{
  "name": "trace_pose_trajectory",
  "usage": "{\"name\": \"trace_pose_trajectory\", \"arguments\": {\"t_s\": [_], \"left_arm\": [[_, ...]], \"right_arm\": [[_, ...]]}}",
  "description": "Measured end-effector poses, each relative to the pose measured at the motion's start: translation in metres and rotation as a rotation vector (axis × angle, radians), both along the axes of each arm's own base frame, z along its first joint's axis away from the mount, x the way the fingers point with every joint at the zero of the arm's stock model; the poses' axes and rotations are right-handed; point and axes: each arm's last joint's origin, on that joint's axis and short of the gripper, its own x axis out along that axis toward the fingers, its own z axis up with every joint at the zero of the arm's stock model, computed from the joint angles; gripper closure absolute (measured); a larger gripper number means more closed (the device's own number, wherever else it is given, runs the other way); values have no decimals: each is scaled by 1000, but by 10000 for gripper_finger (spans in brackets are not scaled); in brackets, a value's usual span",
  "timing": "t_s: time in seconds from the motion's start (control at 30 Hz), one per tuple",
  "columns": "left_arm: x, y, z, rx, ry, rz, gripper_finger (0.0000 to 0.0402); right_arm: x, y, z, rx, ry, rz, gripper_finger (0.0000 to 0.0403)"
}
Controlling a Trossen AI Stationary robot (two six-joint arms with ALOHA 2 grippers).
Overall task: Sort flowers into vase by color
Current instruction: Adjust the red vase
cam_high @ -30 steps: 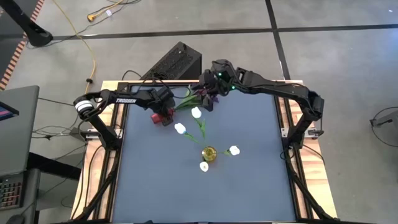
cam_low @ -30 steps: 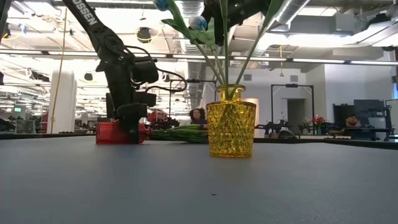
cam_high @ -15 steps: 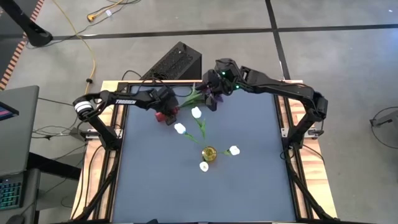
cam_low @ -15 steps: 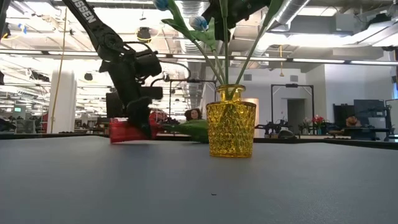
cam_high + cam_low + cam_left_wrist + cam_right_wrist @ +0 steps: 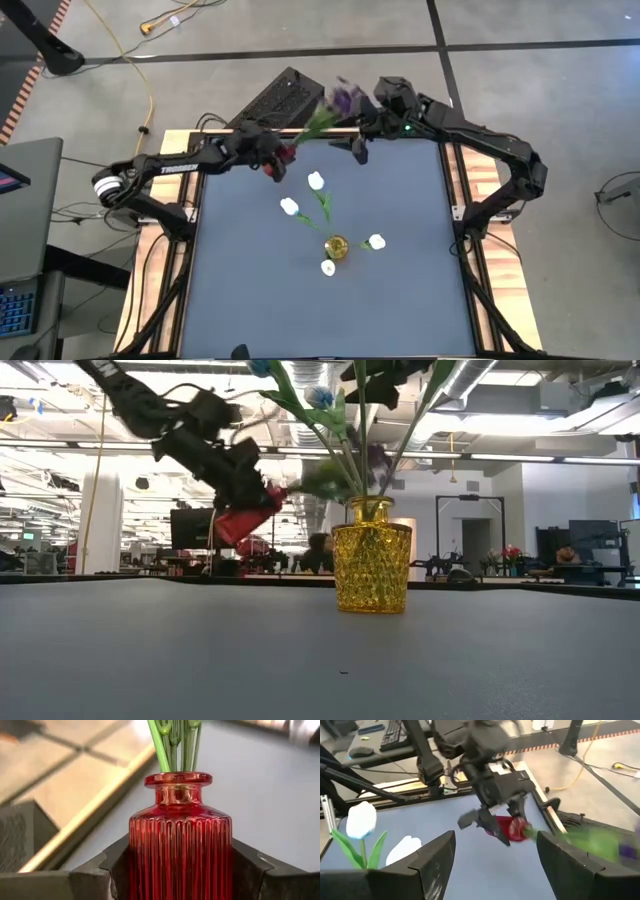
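My left gripper point(image 5: 274, 160) is shut on a red ribbed glass vase point(image 5: 180, 845), held in the air over the table's far left part. Green stems point(image 5: 172, 740) stick out of the vase's mouth and end in bushy purple sprigs point(image 5: 345, 98) beyond the far edge. My right gripper point(image 5: 358, 146) hangs open just right of the stems and touches nothing. A yellow glass vase point(image 5: 337, 247) stands mid-table on its base with several white tulips point(image 5: 316, 181) in it. No dark red tulips show. My left gripper pinches the red vase by its ribbed body point(image 5: 145, 860), one finger point(image 5: 117, 867) on each side, below the neck. The vase is lifted clear of the table and tilted point(image 5: 245, 515), its mouth slanting up toward the far right. The stems stick out of it.
A black box point(image 5: 285, 95) sits on the floor just beyond the table's far edge, under the purple sprigs. Wooden side rails point(image 5: 462, 190) frame the blue table top. The white tulips lean out around the yellow vase point(image 5: 371, 568). A person point(image 5: 320, 545) sits far off in the room.
The red vase lay on its side on the table with its stems along the surface. My left gripper has lifted it clear and carried it toward the far edge, tipping its mouth upward. The purple sprigs swung up past the far edge. My right gripper drew back toward the right.
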Motion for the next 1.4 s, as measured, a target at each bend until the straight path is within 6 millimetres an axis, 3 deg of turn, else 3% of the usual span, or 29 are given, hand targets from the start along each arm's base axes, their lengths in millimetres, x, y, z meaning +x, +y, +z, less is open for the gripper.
{"name": "trace_pose_trajectory", "arguments": {"t_s": [0.23,0.47,0.73,0.97,1.17,1.4], "left_arm": [[-31,-9,-7,101,-413,91,187],[-50,-22,-17,142,-615,115,187],[-50,-28,-20,140,-609,94,175],[-43,-37,-22,142,-586,50,181],[-40,-40,-24,132,-573,60,181],[-39,-43,-24,128,-568,57,181]], "right_arm": [[-1,-4,-2,22,4,39,97],[31,-30,-42,93,48,96,97],[88,-60,-92,253,-107,75,97],[115,-70,-113,419,-268,100,97],[127,-63,-126,426,-278,121,97],[137,-45,-123,218,-310,66,97]]}}
